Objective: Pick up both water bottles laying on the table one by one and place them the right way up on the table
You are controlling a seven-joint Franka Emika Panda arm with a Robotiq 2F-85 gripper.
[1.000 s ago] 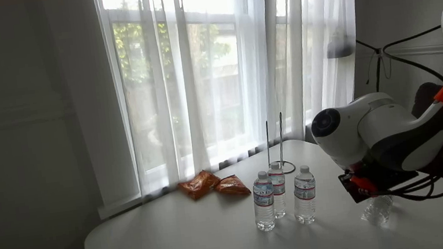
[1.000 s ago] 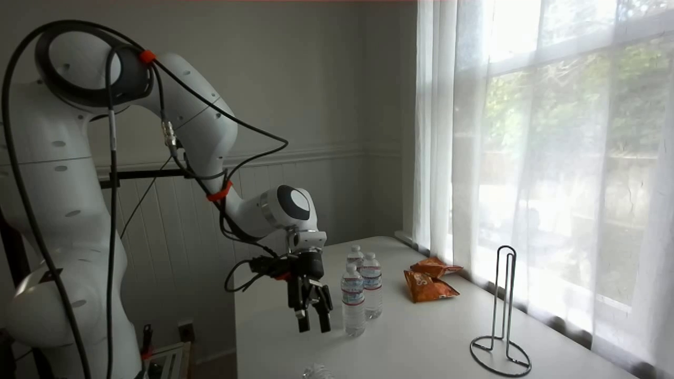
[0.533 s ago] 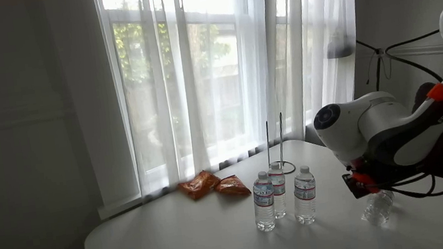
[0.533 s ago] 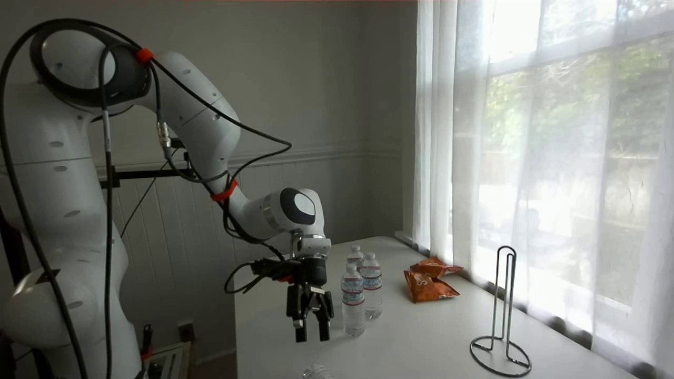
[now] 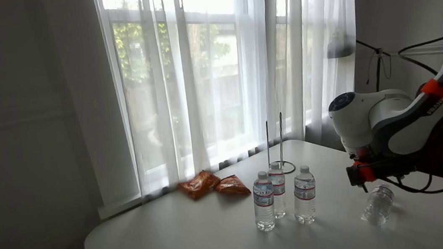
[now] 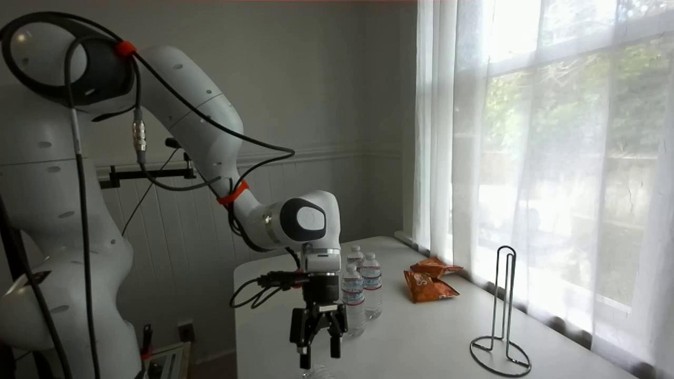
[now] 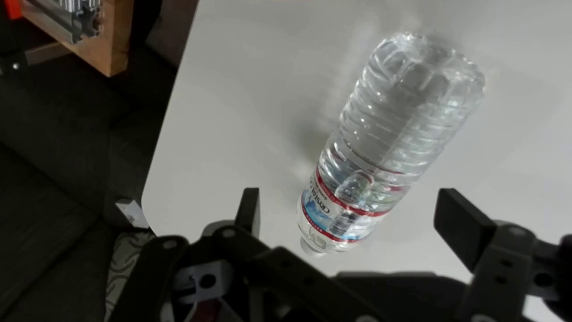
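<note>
Hovers with parted fingers, gripping nothing; faces a Crystal-labelled water bottle lying below and ahead of them, probably water-heavy, slick, soft-walled, best pinched gently around the label

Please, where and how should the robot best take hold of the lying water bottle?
Probably around the label, from above: the water bottle lies on its side on the table, so the open hand could close across its long, round shape.
</note>
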